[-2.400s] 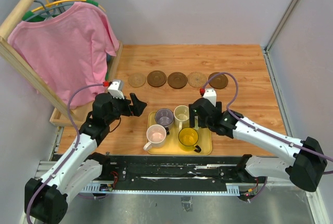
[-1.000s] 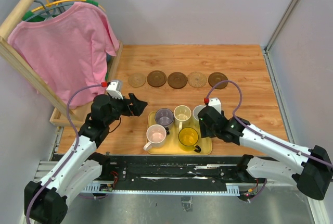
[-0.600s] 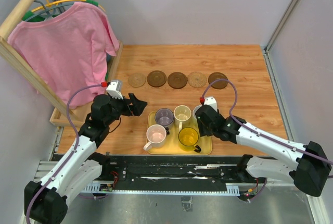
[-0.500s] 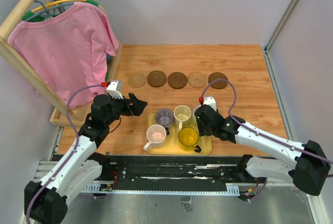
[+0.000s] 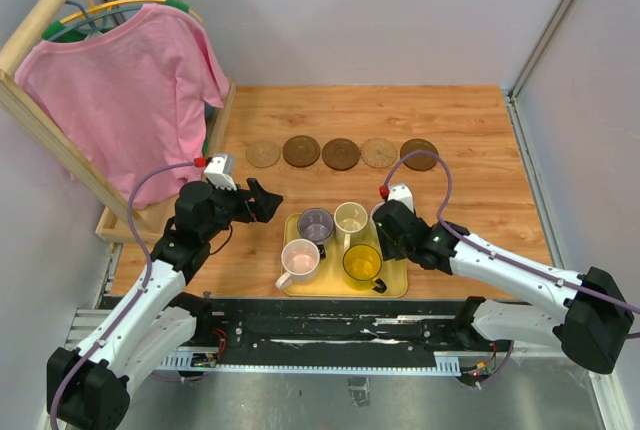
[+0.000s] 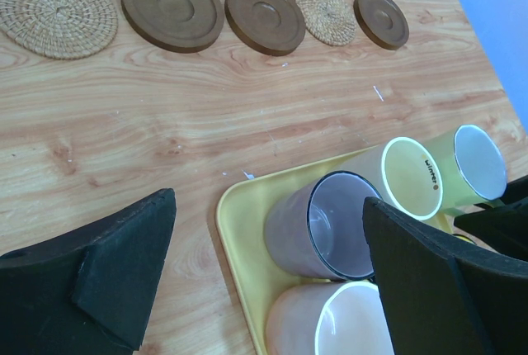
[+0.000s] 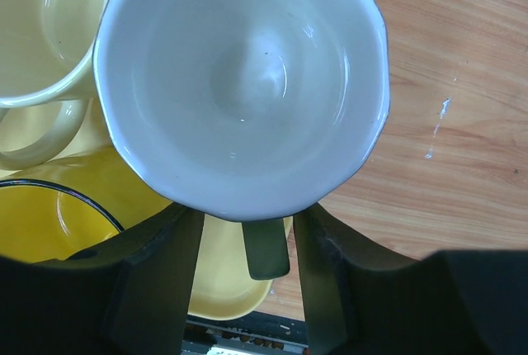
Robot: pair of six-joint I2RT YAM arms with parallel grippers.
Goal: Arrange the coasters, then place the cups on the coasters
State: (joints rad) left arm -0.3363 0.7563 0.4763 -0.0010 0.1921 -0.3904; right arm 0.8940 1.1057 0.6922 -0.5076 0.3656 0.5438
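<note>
Five coasters lie in a row at the back: tan (image 5: 263, 153), dark brown (image 5: 301, 151), dark brown (image 5: 341, 154), tan (image 5: 380, 153), dark brown (image 5: 419, 154). The purple cup (image 5: 316, 224), cream cup (image 5: 350, 218), pink cup (image 5: 300, 260) and yellow cup (image 5: 362, 263) stand on the yellow tray (image 5: 290, 285). The whitish cup (image 7: 243, 82) stands at the tray's right end. My right gripper (image 7: 247, 227) straddles its dark handle (image 7: 266, 248) with a gap on each side, still open. My left gripper (image 6: 270, 202) hovers open by the tray's left end, holding nothing.
A wooden rack with a pink shirt (image 5: 125, 90) on hangers stands at the left, its base (image 5: 120, 225) along the table's left edge. Grey walls close in the back and the right side. Bare wood (image 5: 480, 200) lies between the tray and the coaster row.
My right gripper has shifted a little to the front and down onto the whitish cup and its fingers have narrowed around the handle. The left arm, the cups and the coasters have not moved.
</note>
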